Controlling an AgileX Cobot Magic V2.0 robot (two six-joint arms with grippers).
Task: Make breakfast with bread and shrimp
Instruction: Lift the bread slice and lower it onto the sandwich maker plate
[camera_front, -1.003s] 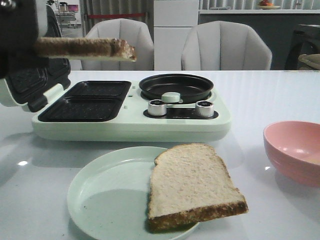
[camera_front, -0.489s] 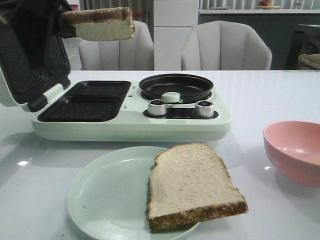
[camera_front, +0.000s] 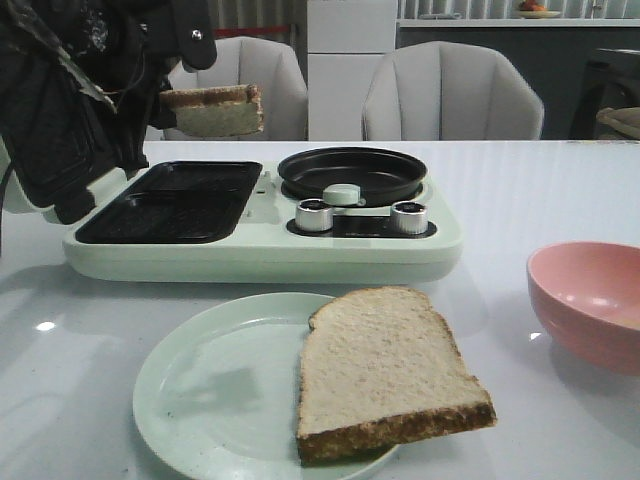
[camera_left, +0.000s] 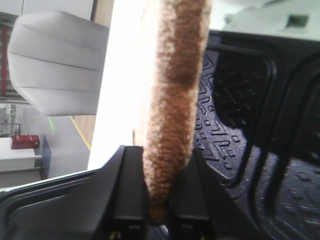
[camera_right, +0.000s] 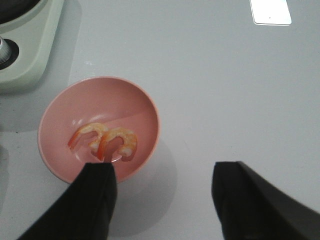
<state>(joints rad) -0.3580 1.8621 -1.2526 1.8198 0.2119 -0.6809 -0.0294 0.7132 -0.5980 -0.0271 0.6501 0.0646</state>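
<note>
Bread slice (camera_front: 213, 110) is clamped by its crust in the left gripper (camera_front: 150, 95), held in the air above the dark ridged plates (camera_front: 175, 200) of the mint-green breakfast maker (camera_front: 260, 250). Left wrist view adds detail: the slice (camera_left: 172, 100) is seen edge-on, brown crust pinched between the two black fingers (camera_left: 131, 200), ridged plates (camera_left: 250, 130) directly behind. Second slice (camera_front: 385, 370) lies on the pale green plate (camera_front: 200, 400) at the near table edge, overhanging its rim. Front view shows the pink bowl (camera_front: 590, 300) only side-on, contents hidden. Right wrist view looks down into the bowl (camera_right: 60, 110): two curled orange shrimp (camera_right: 107, 141) inside. Right gripper (camera_right: 162, 205) hovers above, jaws spread wide, holding nothing.
</note>
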